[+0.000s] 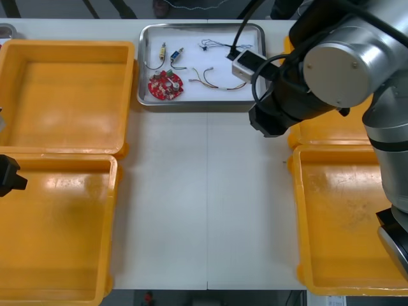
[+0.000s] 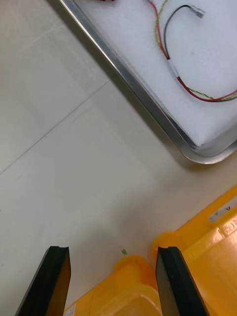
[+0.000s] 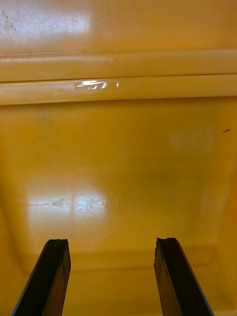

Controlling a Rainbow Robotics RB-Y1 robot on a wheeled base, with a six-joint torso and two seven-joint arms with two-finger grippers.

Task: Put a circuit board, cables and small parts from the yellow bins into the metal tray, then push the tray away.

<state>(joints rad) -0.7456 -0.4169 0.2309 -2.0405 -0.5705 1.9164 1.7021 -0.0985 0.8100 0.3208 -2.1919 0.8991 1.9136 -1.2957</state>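
The metal tray (image 1: 191, 104), white inside, stands at the table's far middle. In it lie a round red circuit board (image 1: 166, 85), two small metal parts (image 1: 171, 54), a red and yellow cable (image 1: 217, 80) and a thin dark cable (image 1: 213, 44). My right arm (image 1: 331, 70) hangs over the tray's near right corner. In the right wrist view my right gripper (image 2: 111, 256) is open above bare table, short of the tray's corner (image 2: 197, 148), with the red and yellow cable (image 2: 197, 94) beyond. My left gripper (image 3: 112, 247) is open over a bin floor (image 3: 118, 148), at the left edge (image 1: 11, 175) in the front view.
Two yellow bins (image 1: 64, 95) (image 1: 57, 229) line the left side and two (image 1: 350, 223) (image 1: 331, 135) the right, the far right one mostly under my arm. Their rounded corners (image 2: 133, 276) sit just below my right fingers. Bare table (image 1: 204, 204) runs between the bins.
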